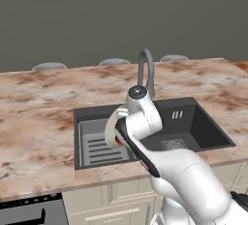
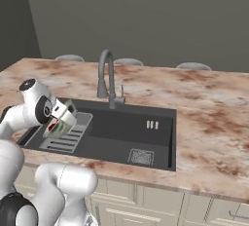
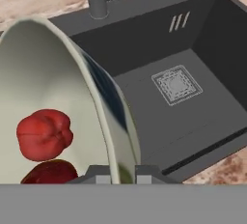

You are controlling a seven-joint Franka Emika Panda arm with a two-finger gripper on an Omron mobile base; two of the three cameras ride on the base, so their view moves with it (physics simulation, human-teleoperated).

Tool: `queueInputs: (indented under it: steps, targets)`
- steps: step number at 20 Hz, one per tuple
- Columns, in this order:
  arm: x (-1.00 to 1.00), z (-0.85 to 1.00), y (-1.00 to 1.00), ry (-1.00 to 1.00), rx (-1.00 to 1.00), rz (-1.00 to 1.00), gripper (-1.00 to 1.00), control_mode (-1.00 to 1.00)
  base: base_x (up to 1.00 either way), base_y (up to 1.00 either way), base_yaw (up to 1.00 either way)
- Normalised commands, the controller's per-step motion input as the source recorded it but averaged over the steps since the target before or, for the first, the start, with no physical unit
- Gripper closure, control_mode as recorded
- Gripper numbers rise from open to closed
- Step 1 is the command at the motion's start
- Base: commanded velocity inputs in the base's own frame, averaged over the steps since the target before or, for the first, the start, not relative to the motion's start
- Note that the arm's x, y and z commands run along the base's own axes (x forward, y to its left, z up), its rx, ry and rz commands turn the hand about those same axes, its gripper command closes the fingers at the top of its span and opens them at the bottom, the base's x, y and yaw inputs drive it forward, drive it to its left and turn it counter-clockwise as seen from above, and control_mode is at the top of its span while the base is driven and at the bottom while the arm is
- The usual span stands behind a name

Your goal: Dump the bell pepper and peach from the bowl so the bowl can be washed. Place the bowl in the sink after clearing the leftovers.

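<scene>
The pale cream bowl (image 3: pixel 43 68) hangs tipped on its side over the ribbed left part of the dark grey sink (image 3: pixel 193 121). My gripper (image 3: pixel 120 175) is shut on the bowl's rim, one finger inside and one outside. Inside the bowl lies the lumpy red bell pepper (image 3: pixel 44 135). Below it a darker red round shape (image 3: pixel 49 172) is cut off by my gripper's grey body; I cannot tell if it is the peach. From the base, the bowl (image 1: pixel 112 124) (image 2: pixel 59 124) shows at the hand, above the ribbed tray (image 1: pixel 97 146) (image 2: pixel 68 137).
The gooseneck tap (image 1: pixel 145 69) (image 2: pixel 107 74) stands behind the sink, close to the arm. The square drain (image 3: pixel 176 84) (image 2: pixel 141 156) lies in the deeper right basin. Marbled counter (image 1: pixel 38 103) (image 2: pixel 214 113) surrounds the sink. Stool tops (image 1: pixel 114 62) line the far edge.
</scene>
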Motion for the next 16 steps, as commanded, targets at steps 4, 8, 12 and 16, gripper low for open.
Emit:
queueInputs:
  steps: [4,8,12,16]
  targets:
    - [0.38,-0.33,0.45,0.00,-0.23,0.00,1.00,-1.00,0.00,0.00,0.00]
    - [0.44,-0.14,0.43,0.00,-0.18,0.00,1.00,-1.00,0.00,0.00,0.00]
    - [0.53,-0.04,0.34,0.00,-0.13,-0.03,1.00,-1.00,0.00,0.00,0.00]
    - [0.51,0.00,0.16,0.00,-0.09,-0.04,1.00,-1.00,0.00,0.00,0.00]
